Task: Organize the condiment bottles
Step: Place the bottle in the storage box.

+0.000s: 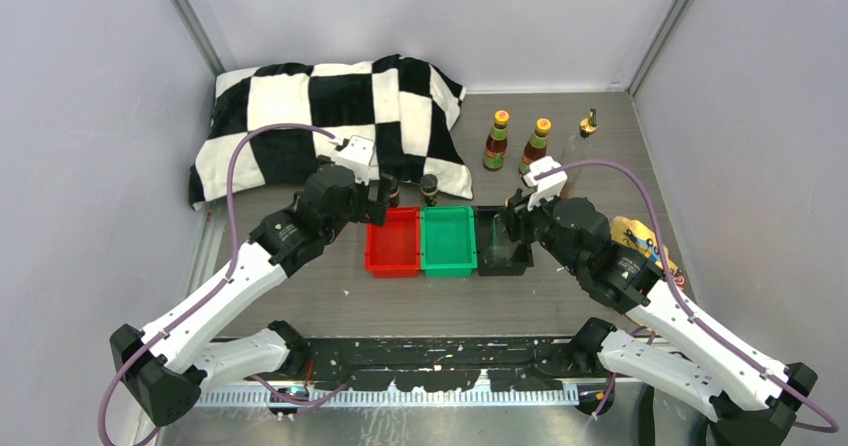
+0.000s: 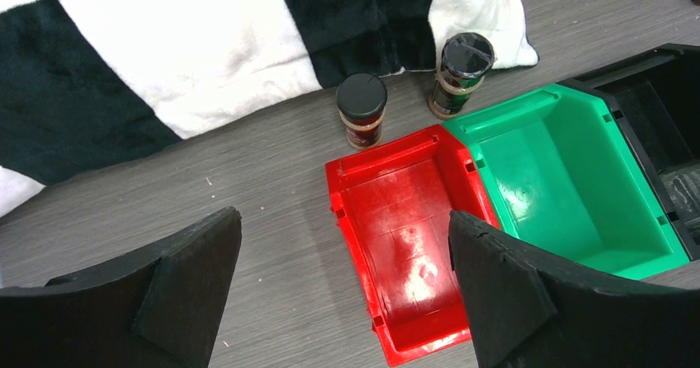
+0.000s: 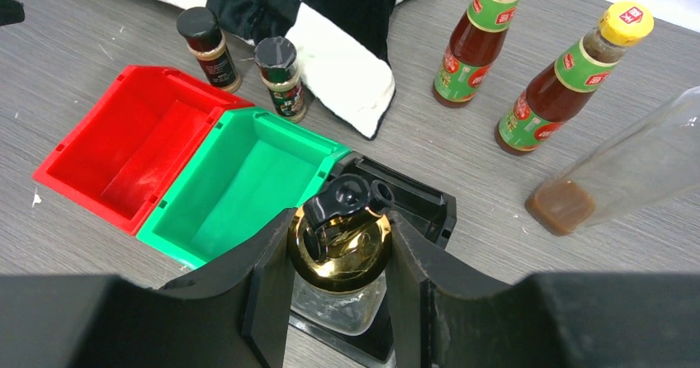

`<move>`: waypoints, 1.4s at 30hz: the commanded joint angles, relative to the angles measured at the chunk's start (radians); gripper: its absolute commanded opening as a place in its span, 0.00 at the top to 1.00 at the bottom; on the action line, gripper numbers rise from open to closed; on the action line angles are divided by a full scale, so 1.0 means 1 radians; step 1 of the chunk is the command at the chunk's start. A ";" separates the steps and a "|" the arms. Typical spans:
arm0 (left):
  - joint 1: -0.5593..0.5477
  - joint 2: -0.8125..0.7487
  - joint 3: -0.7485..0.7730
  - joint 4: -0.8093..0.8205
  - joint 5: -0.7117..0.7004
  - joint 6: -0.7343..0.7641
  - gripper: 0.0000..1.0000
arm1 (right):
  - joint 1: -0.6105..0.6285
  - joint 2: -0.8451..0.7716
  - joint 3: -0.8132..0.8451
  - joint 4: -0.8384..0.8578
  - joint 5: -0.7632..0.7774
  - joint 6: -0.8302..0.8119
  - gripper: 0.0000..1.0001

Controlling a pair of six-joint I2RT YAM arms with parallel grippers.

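My right gripper [image 3: 340, 219] is opening around the gold pourer top of a clear glass bottle [image 3: 340, 252], which stands upright in the black tray [image 3: 425, 205]; from above, that gripper [image 1: 512, 214] sits over the tray [image 1: 500, 251]. A second glass bottle [image 3: 636, 166] stands behind it to the right, beside two reddish-brown bottles [image 3: 475, 42] [image 3: 569, 83] with yellow caps. Two short dark bottles [image 2: 361, 110] [image 2: 461, 75] stand just behind the red tray [image 2: 404, 244] and green tray [image 2: 561, 186]. My left gripper [image 2: 342, 228] hangs open and holds nothing, above the red tray's left edge.
A black-and-white checkered pillow [image 1: 330, 116] lies at the back left, its edge touching the dark bottles. The three trays sit side by side mid-table. A yellow-patterned object [image 1: 640, 238] lies at the right, under the right arm. Walls close in both sides.
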 commanded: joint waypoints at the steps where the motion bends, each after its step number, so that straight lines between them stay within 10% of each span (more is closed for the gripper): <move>1: -0.004 -0.002 0.007 0.041 0.010 0.007 0.03 | 0.018 -0.020 0.015 0.100 0.018 0.024 0.50; 23: -0.005 0.049 0.078 0.047 0.039 0.015 0.00 | 0.056 0.035 0.146 0.136 0.058 -0.038 0.31; 42: 0.005 0.660 0.644 0.143 0.515 0.330 0.01 | 0.056 0.088 0.238 0.336 0.250 -0.152 0.26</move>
